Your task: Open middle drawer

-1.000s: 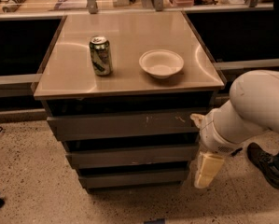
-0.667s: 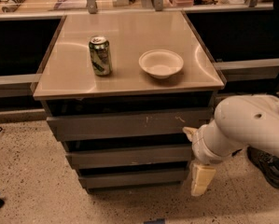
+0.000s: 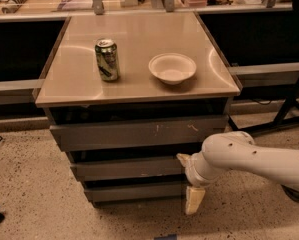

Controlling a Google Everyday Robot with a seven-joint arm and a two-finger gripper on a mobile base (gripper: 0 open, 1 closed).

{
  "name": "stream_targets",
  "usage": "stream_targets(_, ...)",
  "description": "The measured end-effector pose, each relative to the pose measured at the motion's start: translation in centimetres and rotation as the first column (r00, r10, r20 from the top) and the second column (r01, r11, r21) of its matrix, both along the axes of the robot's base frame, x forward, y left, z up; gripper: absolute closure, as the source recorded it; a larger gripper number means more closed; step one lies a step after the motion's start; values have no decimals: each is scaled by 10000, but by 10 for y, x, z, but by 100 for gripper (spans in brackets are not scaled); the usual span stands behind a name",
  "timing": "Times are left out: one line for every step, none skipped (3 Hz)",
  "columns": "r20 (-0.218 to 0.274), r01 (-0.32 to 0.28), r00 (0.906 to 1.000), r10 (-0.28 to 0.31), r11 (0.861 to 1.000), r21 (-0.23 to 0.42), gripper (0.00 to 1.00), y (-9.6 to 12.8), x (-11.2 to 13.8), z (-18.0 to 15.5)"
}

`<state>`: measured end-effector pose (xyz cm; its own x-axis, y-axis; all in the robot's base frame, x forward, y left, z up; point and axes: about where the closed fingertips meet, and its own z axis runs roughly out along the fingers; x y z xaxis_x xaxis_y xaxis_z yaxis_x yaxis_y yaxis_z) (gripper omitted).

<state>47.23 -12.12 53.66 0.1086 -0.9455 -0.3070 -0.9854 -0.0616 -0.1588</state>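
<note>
The cabinet has three dark grey drawer fronts stacked under a tan top. The middle drawer (image 3: 126,168) is the plain, handle-less panel of medium width, below the widest scratched front (image 3: 139,132) and above the narrowest front (image 3: 134,191). It looks closed. My gripper (image 3: 188,181) hangs from the white arm (image 3: 249,159) at the right end of the cabinet. One cream finger (image 3: 183,158) lies against the right end of the middle drawer. The other finger (image 3: 194,200) points down beside the bottom front.
A green soda can (image 3: 107,59) and a white bowl (image 3: 172,68) stand on the tan cabinet top (image 3: 134,91). Black shelving and grey rails flank the cabinet. A black stand leg (image 3: 284,116) is at the right. The floor is speckled.
The arm has swung left and downward, bringing the gripper from the cabinet's right side toward the right end of the middle drawer. The drawers, can and bowl have not moved.
</note>
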Motion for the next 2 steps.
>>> stream_targets(0,0,10000,0,10000,1,0,0,0,0)
stream_targets(-40,5,10000,-4,9999,108,0,-5,-1,-17)
